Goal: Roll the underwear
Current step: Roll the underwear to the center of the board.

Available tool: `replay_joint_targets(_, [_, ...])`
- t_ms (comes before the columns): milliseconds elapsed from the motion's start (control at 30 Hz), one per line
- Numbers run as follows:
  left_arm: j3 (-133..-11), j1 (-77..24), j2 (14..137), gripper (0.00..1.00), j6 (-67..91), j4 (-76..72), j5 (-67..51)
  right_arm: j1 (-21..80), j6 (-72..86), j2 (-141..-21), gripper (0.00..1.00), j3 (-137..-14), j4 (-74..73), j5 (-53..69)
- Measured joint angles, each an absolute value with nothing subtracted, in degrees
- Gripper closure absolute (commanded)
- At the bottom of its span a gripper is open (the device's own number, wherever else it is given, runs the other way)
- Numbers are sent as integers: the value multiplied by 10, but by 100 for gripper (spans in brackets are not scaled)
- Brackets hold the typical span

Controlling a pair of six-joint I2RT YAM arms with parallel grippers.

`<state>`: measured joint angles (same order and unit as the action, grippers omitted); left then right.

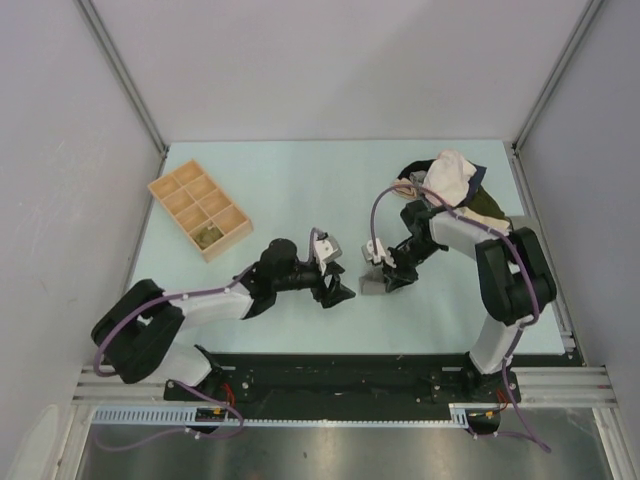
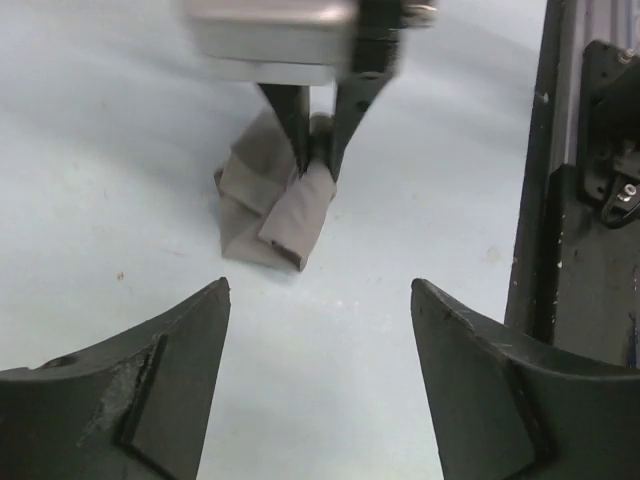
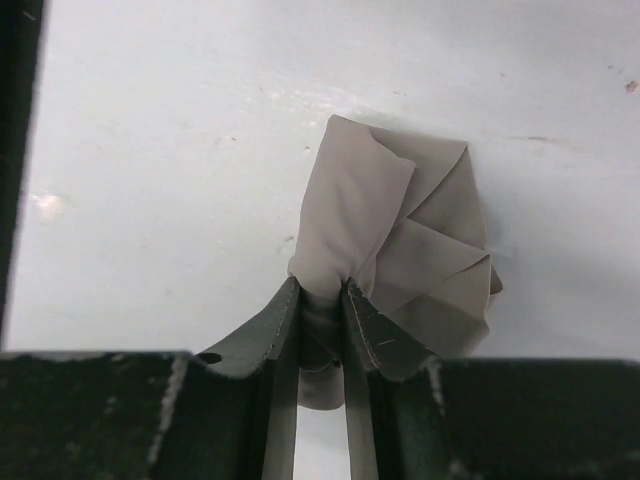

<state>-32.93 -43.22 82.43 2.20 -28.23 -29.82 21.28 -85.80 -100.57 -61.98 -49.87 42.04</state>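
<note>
Two arms meet near the middle of the pale table (image 1: 300, 190), with a heap of other garments (image 1: 455, 185) at its far right corner and a compartment tray (image 1: 172, 174) at the far left. Between the arms, just right of centre, the underwear (image 1: 372, 284) lies on the table as a small taupe-grey bundle. It is folded into several overlapping layers, but they are loose and uneven. The right gripper (image 3: 322, 292) reaches down onto it, its fingers (image 3: 268, 335) pressed together on one raised fold at the bundle's edge. The left gripper (image 2: 320, 285) hangs just to the left, jaws spread wide, holding nothing and clear of the bundle. The step in hand looks like folding the bundle further. It would likely go best with the right gripper's pinch kept low and the held fold turned over the other layers. Lifting it instead could let the layers fall open. The left gripper could meanwhile come in and pin the loose end flat on the table.
</note>
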Motion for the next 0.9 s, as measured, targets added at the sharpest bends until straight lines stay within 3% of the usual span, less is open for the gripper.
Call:
replay_joint_targets(167, [-294, -472, 784, 21, -33, -322, -271, 196, -872, -1085, 82, -684, -628, 481])
replay_joint_targets(367, [-344, -531, 845, 21, -102, -279, -237, 194, -863, -1140, 82, -692, -699, 509])
replay_joint_targets(600, [-422, -558, 948, 32, -147, -236, -222, 179, -823, -1147, 82, -698, -701, 515])
replay_joint_targets(667, [-440, -561, 974, 38, -155, -223, -218, 177, -814, -1152, 82, -699, -700, 517])
replay_joint_targets(767, [-465, -566, 1007, 57, -165, -202, -211, 174, -805, -1159, 81, -699, -700, 520])
replay_joint_targets(800, [-473, -568, 1018, 72, -168, -194, -211, 174, -802, -1160, 78, -699, -700, 521])
replay_joint_targets(900, [-501, -570, 1045, 92, -175, -164, -212, 173, -792, -1161, 70, -699, -697, 522])
